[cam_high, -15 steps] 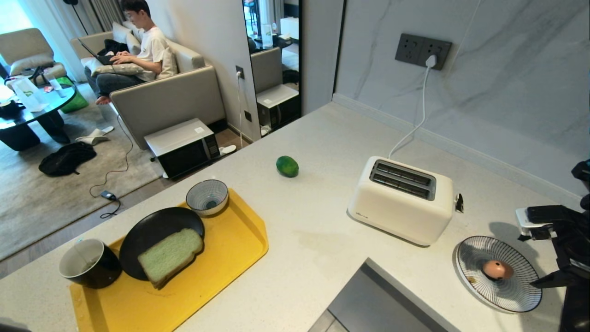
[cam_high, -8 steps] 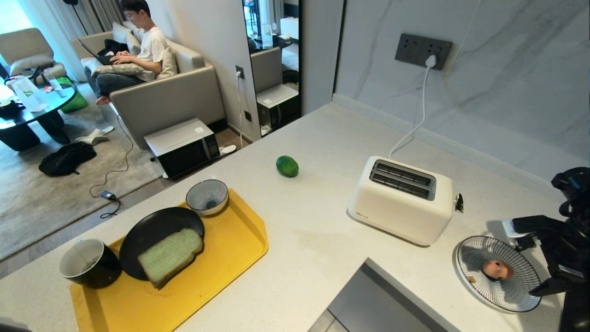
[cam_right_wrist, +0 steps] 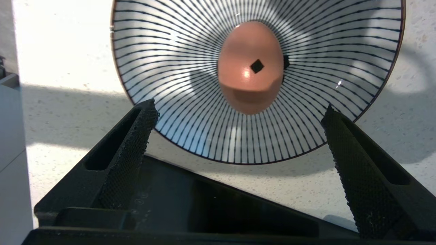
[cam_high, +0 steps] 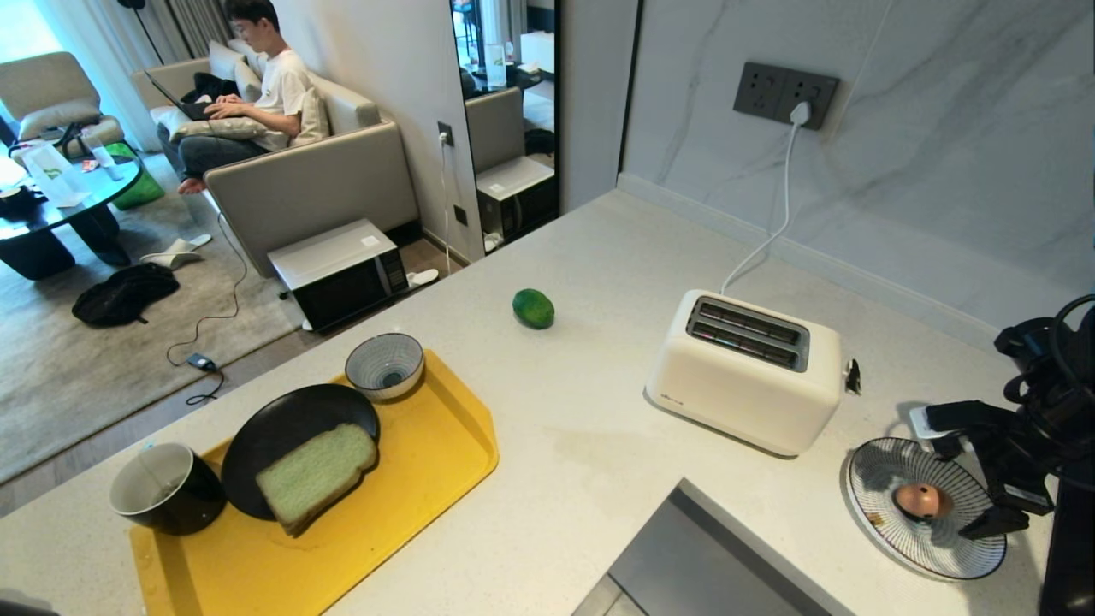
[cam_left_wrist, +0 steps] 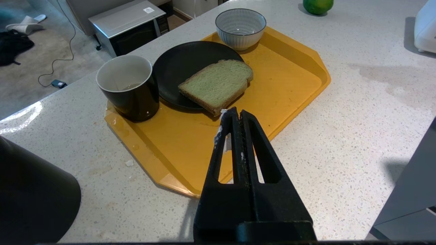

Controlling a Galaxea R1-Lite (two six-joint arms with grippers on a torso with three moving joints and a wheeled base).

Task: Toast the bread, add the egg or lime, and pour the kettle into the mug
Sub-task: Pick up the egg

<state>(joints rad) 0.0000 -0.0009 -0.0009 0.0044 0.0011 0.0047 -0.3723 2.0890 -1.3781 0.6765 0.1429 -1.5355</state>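
Head view: the right end effector (cam_high: 971,470) hung at the far right of the table (cam_high: 582,445), its fingers spread wide to either side of the striped plate's (cam_high: 881,530) rim, with the egg (cam_high: 921,500) just ahead of it in the plate's middle; that wide spread looked set to take the egg between the fingers, which touched nothing. Close beside this end effector stood the toaster (cam_high: 746,368), plugged into the wall, beyond it the lime (cam_high: 533,308) alone on the table, and farthest off the yellow tray (cam_high: 411,479) bearing the bread (cam_high: 316,473) on a black plate (cam_high: 274,428), the mug (cam_high: 165,488) and a striped bowl (cam_high: 384,365); the bread lay untoasted, so that step was probably not done. A person sat on a sofa (cam_high: 316,180) in the room behind. Left wrist view: the left end effector (cam_left_wrist: 234,117) had its fingers pressed together, empty, hovering over the tray with the bread just beyond its tips and the mug to one side; a dark rounded body near it, likely the kettle (cam_left_wrist: 30,200), showed here and not from the head. Right wrist view: only here did the egg's clear gap from both pads (cam_right_wrist: 133,149) show, lying beyond and between them.
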